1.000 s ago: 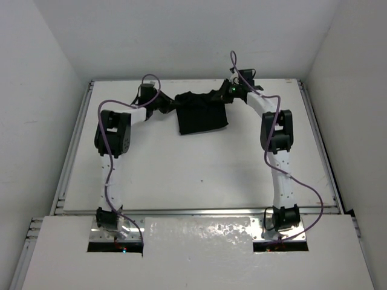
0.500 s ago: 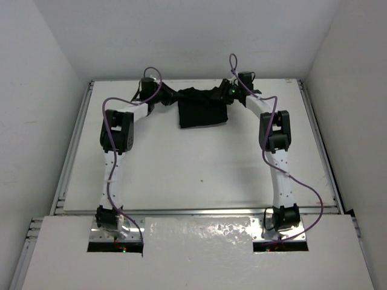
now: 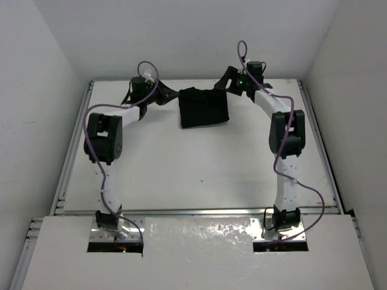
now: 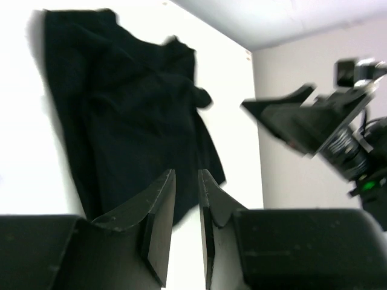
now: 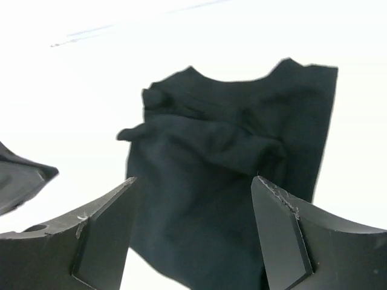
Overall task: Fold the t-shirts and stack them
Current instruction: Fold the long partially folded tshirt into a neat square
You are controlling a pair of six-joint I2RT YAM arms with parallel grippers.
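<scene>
Where the plain black cloth t-shirt [image 3: 204,107] lies bunched into a rough rectangle at the far middle of the white table [image 3: 193,169], we see the left gripper [image 4: 186,176] beside it, jaws narrowly parted and empty, and the right gripper [image 5: 193,181] spread wide, also empty.

Left pincer [image 4: 186,181]: bottom centre of the frame, its fingers a narrow slit apart with nothing between them.
T-shirt [image 4: 127,115]: black and rumpled, reaching from the upper left down to just behind the fingertips, flat on the surface.
Surface [image 4: 18,151]: white, showing along the left edge.
Right arm [image 4: 326,130]: blurred, at the right, apart from the cloth.
</scene>
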